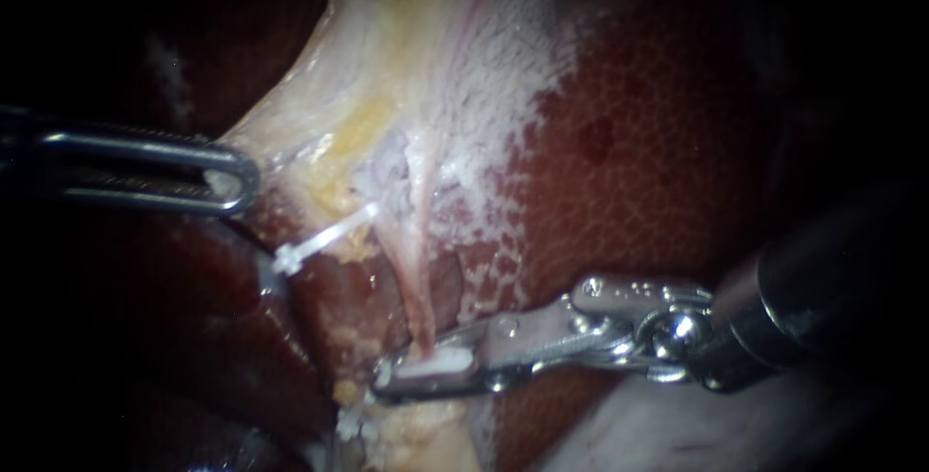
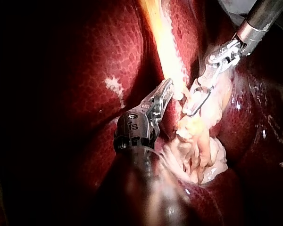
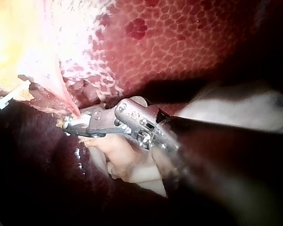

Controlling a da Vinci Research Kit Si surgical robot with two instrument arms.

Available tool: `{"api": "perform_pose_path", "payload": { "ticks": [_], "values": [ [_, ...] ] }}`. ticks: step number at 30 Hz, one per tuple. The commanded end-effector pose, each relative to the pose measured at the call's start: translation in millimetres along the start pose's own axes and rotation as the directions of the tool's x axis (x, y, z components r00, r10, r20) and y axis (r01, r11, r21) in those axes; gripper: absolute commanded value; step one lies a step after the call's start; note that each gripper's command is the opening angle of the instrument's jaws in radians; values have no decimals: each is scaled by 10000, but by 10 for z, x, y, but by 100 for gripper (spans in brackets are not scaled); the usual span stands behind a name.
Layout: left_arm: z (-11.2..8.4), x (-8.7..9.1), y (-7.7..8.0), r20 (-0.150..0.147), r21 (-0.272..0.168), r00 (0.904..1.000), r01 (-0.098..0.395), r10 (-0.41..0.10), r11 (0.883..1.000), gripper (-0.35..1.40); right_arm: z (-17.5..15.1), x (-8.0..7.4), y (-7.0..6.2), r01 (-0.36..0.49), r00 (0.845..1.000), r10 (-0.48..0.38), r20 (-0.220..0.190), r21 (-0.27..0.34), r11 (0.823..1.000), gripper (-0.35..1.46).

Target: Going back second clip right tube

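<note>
Jaws first: those of the right instrument [image 1: 404, 371] stand slightly apart with a white clip [image 1: 440, 366] lodged between them. The upper and lower jaw each press on it, so they are clamped on the white clip. Those of the left instrument [image 1: 237, 180] lie together on the edge of the pale tissue [image 1: 416, 46], pinching it from both sides.

Largest in the endoscope view is the liver [image 1: 658, 172], dark red and finely mottled, which fills the right half and shows again at the lower left. Over it, from the top centre, hangs the pale tissue, a yellowish-white sheet that narrows as it comes down and is drawn out to a point toward the left instrument.

The left instrument's shaft enters level from the left edge. The right instrument's dark shaft enters from the right edge, and its bright metal joint lies over the liver.

From the narrow end of the pale tissue the right tube [image 1: 418, 279], a thin pink strand, runs down to the right instrument, and its lower end meets the white clip held there. Whether the white clip is closed around the right tube cannot be told.

Smallest is the other clip [image 1: 324, 240]. It lies slantwise across the tissue just left of the right tube, below the left instrument's tip and well apart from the right instrument.
</note>
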Motion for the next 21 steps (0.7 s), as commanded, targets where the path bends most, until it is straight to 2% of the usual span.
{"api": "perform_pose_path", "payload": {
  "ticks": [1, 13, 14, 15, 18, 21],
  "values": [
    [0, 0, 0, 3, 1, 10000, 0, 0, 10000, -35, 0, 0, 0, 13, 10000, -13, 5, -1, 10000, -35],
    [1, 2, -1, 10, -11, 10000, -5, 5, 10000, -35, -1, -1, -1, 19, 10000, -19, 38, -4, 10000, -35],
    [1, 2, -1, 11, -12, 10000, -5, 5, 10000, -35, -1, -1, -2, 22, 10000, -22, 40, -1, 10000, -29],
    [1, 2, -1, 12, -13, 10000, -6, 6, 10000, -35, -1, -1, -3, 22, 10000, -22, 42, 3, 10000, -11],
    [0, 3, -1, 11, -11, 10000, -9, 9, 10000, -35, 0, 0, -5, 195, 9998, -196, -21, -102, 9998, 21],
    [0, 3, -1, 10, -10, 10000, -9, 9, 10000, -35, 1, 0, -7, 371, 9993, -371, -52, -158, 9992, 39]
  ]
}}
